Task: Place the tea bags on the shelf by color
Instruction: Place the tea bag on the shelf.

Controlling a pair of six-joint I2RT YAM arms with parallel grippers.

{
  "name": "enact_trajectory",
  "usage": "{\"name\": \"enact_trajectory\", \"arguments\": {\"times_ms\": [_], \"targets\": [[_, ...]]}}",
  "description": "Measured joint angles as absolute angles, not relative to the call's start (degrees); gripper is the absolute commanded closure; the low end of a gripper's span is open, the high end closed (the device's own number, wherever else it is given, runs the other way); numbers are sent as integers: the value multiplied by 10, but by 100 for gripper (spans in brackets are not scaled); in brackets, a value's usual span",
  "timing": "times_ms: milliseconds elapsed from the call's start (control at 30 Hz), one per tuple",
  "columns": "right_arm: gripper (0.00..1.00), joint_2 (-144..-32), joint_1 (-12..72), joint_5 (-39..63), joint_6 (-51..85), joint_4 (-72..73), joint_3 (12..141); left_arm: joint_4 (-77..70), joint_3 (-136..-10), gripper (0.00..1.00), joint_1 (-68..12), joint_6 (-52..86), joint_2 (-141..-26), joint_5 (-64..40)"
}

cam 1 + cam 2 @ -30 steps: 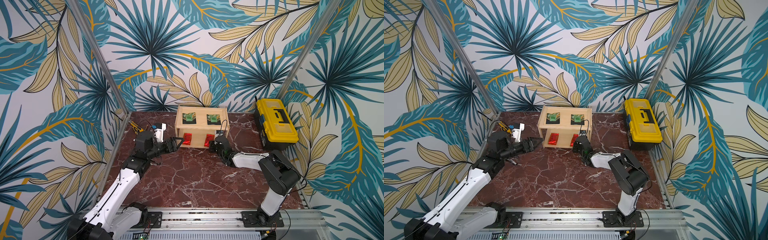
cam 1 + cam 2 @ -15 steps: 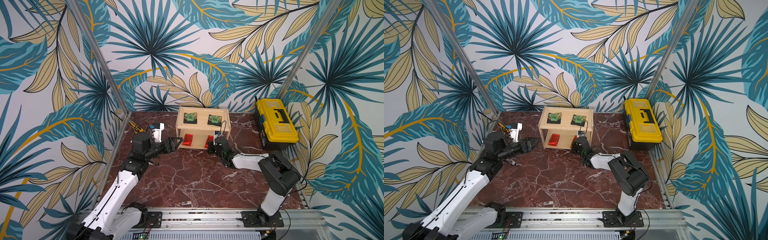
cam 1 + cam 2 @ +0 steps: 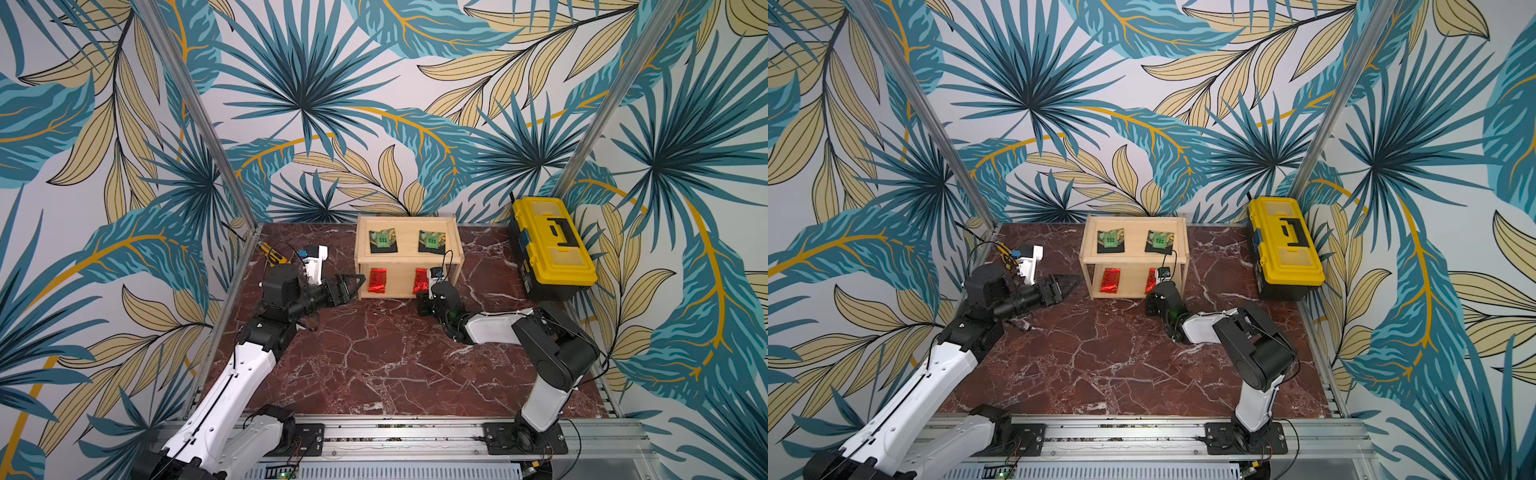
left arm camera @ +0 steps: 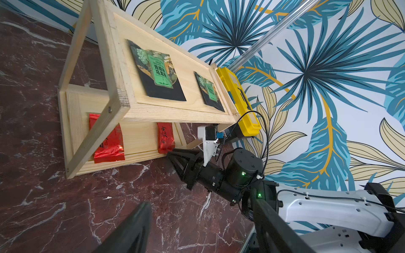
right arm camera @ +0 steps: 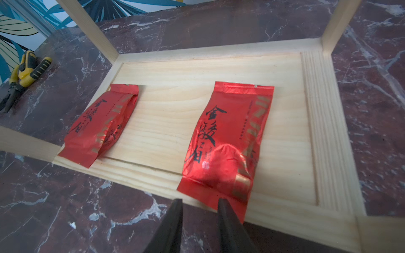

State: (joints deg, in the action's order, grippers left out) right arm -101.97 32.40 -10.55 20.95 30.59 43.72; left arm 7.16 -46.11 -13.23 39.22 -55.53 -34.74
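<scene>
My worktop (image 3: 374, 357) is dark red marble with white veins. On it, near the back wall, stands the shelf (image 3: 409, 255) of pale wood. Its top tray carries two green bags (image 3: 382, 241) (image 3: 432, 241) side by side, apart from each other. Its lower tier carries two red bags (image 5: 100, 124) (image 5: 228, 140), also apart, their near ends over the front rim. A yellow toolbox (image 3: 550, 247) sits at the right, and yellow-handled pliers (image 5: 24, 74) lie at the back left.
</scene>
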Motion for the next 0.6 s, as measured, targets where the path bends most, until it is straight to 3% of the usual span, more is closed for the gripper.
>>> {"name": "enact_trajectory", "arguments": {"times_ms": [300, 367, 600], "targets": [[59, -928, 324, -52, 187, 269, 430, 77, -461, 22, -132, 373, -561, -330], [51, -911, 324, -28, 182, 254, 429, 86, -461, 19, -132, 363, -560, -318], [48, -885, 324, 73, 172, 183, 429, 112, -462, 0, -131, 325, -521, -253]]}}
